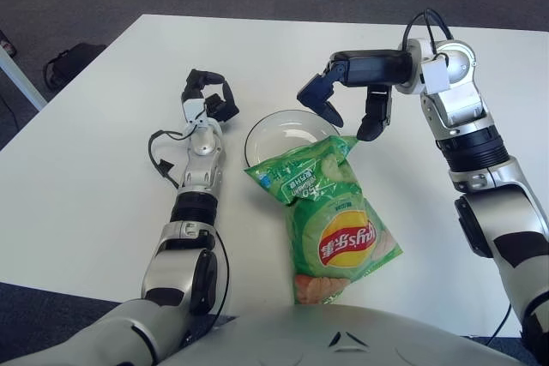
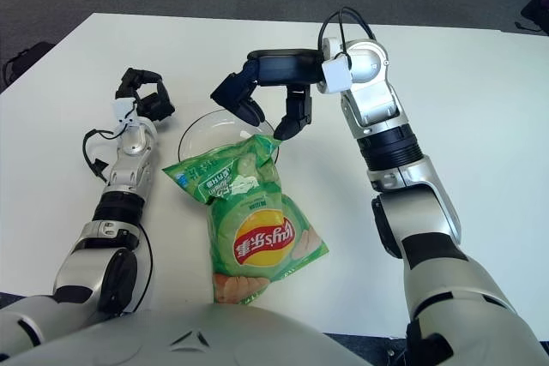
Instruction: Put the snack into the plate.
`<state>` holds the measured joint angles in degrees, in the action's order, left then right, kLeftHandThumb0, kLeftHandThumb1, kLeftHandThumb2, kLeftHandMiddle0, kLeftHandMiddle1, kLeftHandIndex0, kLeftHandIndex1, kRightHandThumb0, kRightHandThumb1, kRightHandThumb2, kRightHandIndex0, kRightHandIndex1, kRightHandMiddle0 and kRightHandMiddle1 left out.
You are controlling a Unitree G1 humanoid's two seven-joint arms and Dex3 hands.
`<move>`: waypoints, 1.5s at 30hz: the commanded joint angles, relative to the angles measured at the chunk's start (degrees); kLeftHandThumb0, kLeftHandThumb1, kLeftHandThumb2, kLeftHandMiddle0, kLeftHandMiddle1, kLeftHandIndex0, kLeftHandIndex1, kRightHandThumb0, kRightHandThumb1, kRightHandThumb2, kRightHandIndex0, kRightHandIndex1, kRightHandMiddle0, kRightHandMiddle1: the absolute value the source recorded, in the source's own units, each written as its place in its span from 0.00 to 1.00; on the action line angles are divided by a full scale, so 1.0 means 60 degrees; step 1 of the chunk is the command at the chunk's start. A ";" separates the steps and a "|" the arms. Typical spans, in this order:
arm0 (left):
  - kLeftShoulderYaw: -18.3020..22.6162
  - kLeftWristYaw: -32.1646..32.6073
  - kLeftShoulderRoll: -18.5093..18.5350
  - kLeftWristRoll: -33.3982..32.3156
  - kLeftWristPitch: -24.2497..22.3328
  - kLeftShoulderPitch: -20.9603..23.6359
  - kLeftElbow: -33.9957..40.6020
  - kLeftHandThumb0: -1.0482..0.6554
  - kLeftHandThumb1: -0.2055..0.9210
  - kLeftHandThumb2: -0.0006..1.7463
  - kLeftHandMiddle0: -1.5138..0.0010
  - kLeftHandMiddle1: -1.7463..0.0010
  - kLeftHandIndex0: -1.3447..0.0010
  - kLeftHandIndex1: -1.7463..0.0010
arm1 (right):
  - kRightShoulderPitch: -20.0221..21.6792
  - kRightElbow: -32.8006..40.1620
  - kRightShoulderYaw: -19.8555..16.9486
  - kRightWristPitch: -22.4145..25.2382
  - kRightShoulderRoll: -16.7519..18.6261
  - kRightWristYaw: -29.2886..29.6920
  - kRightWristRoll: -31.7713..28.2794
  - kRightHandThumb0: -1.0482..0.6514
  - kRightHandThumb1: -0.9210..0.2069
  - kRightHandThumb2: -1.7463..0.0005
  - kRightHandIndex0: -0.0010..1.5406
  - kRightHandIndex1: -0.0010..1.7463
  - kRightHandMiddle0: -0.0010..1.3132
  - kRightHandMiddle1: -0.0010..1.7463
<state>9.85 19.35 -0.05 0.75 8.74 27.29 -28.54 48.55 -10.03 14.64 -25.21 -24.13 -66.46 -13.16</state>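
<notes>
On the white table (image 1: 103,169) I see my left hand (image 1: 208,93), fingers curled and holding nothing, left of the clear plate (image 1: 279,129). One green snack bag lies with only its top edge over the plate's near rim. My right hand (image 1: 352,102) hovers above, fingers spread, empty.

Bright, even overhead light; soft faint shadows under the snack bag (image 1: 330,212); mild glare there; sharp focus.
</notes>
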 commanded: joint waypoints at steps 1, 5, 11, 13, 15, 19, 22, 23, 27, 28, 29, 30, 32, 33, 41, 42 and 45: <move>0.0042 -0.0175 0.0115 -0.0080 -0.0012 -0.0142 0.0079 0.36 0.61 0.64 0.21 0.00 0.64 0.00 | 0.0071 0.0171 0.0023 0.0166 0.0050 0.0072 0.0133 0.62 0.81 0.12 0.59 0.79 0.55 1.00; 0.0074 -0.0253 0.0165 -0.0070 -0.0002 -0.0162 0.0075 0.36 0.61 0.64 0.21 0.00 0.64 0.00 | 0.0065 0.0240 0.0033 0.0245 0.0115 0.0108 0.0211 0.62 0.81 0.12 0.59 0.79 0.55 1.00; 0.0124 -0.0215 0.0238 -0.0014 -0.0026 -0.0185 0.0095 0.36 0.62 0.63 0.21 0.00 0.64 0.00 | 0.0084 0.0305 0.0081 0.0342 0.0212 0.0189 0.0319 0.62 0.81 0.12 0.59 0.79 0.55 1.00; 0.0118 -0.0204 0.0267 0.0016 -0.0044 -0.0200 0.0115 0.36 0.62 0.63 0.20 0.00 0.64 0.00 | 0.0091 0.0316 0.0092 0.0368 0.0245 0.0209 0.0355 0.62 0.81 0.12 0.59 0.79 0.55 1.00; 0.0121 -0.0221 0.0298 0.0021 -0.0061 -0.0210 0.0129 0.36 0.62 0.63 0.20 0.00 0.64 0.00 | 0.0103 0.0320 0.0103 0.0390 0.0280 0.0228 0.0390 0.62 0.81 0.12 0.59 0.79 0.55 1.00; 0.0096 -0.0317 0.0352 0.0009 -0.0145 -0.0239 0.0177 0.36 0.62 0.63 0.20 0.00 0.65 0.00 | 0.0117 0.0322 0.0131 0.0412 0.0328 0.0269 0.0444 0.62 0.81 0.12 0.58 0.79 0.55 1.00; 0.0085 -0.0354 0.0365 -0.0004 -0.0169 -0.0248 0.0190 0.37 0.62 0.63 0.20 0.00 0.65 0.00 | 0.0125 0.0320 0.0143 0.0426 0.0366 0.0290 0.0487 0.62 0.81 0.12 0.59 0.79 0.55 1.00; 0.0086 -0.0370 0.0374 -0.0011 -0.0176 -0.0243 0.0183 0.37 0.62 0.62 0.20 0.00 0.65 0.00 | 0.0133 0.0312 0.0148 0.0431 0.0386 0.0298 0.0507 0.62 0.81 0.12 0.59 0.79 0.55 1.00; 0.0086 -0.0417 0.0392 -0.0017 -0.0205 -0.0236 0.0181 0.37 0.63 0.62 0.20 0.00 0.65 0.00 | 0.0138 0.0304 0.0138 0.0443 0.0426 0.0300 0.0550 0.62 0.81 0.12 0.58 0.79 0.55 1.00; 0.0089 -0.0428 0.0401 -0.0018 -0.0206 -0.0232 0.0171 0.37 0.63 0.62 0.20 0.00 0.65 0.00 | 0.0142 0.0295 0.0140 0.0444 0.0445 0.0305 0.0568 0.62 0.81 0.12 0.59 0.79 0.55 1.00; 0.0091 -0.0435 0.0407 -0.0019 -0.0206 -0.0229 0.0163 0.37 0.63 0.62 0.20 0.00 0.65 0.00 | 0.0145 0.0289 0.0141 0.0444 0.0460 0.0307 0.0582 0.62 0.81 0.12 0.58 0.79 0.55 1.00; 0.0086 -0.0441 0.0415 -0.0010 -0.0210 -0.0228 0.0158 0.37 0.63 0.62 0.20 0.00 0.65 0.00 | 0.0147 0.0284 0.0141 0.0445 0.0470 0.0309 0.0593 0.62 0.81 0.12 0.58 0.79 0.55 1.00; 0.0076 -0.0445 0.0420 0.0005 -0.0214 -0.0228 0.0157 0.37 0.63 0.62 0.21 0.00 0.65 0.00 | 0.0147 0.0282 0.0137 0.0446 0.0479 0.0307 0.0601 0.62 0.81 0.12 0.58 0.79 0.55 1.00; 0.0071 -0.0442 0.0416 0.0013 -0.0210 -0.0228 0.0159 0.37 0.63 0.62 0.21 0.00 0.65 0.00 | 0.0146 0.0283 0.0135 0.0446 0.0481 0.0306 0.0603 0.62 0.81 0.12 0.58 0.79 0.55 1.00; 0.0069 -0.0439 0.0421 0.0020 -0.0167 -0.0234 0.0141 0.37 0.63 0.61 0.22 0.00 0.66 0.00 | 0.0144 0.0269 0.0150 0.0440 0.0518 0.0325 0.0643 0.62 0.81 0.12 0.58 0.79 0.55 1.00; 0.0067 -0.0437 0.0422 0.0024 -0.0163 -0.0235 0.0140 0.37 0.63 0.61 0.22 0.00 0.65 0.00 | 0.0142 0.0271 0.0150 0.0440 0.0519 0.0325 0.0645 0.62 0.81 0.12 0.58 0.79 0.55 1.00; 0.0052 -0.0433 0.0420 0.0038 -0.0171 -0.0235 0.0151 0.37 0.63 0.62 0.22 0.00 0.65 0.00 | 0.0141 0.0272 0.0148 0.0440 0.0522 0.0325 0.0648 0.62 0.81 0.12 0.58 0.79 0.55 1.00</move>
<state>10.23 16.96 1.98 0.73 8.23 26.54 -27.71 48.55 -8.73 15.34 -22.68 -21.15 -64.86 -9.79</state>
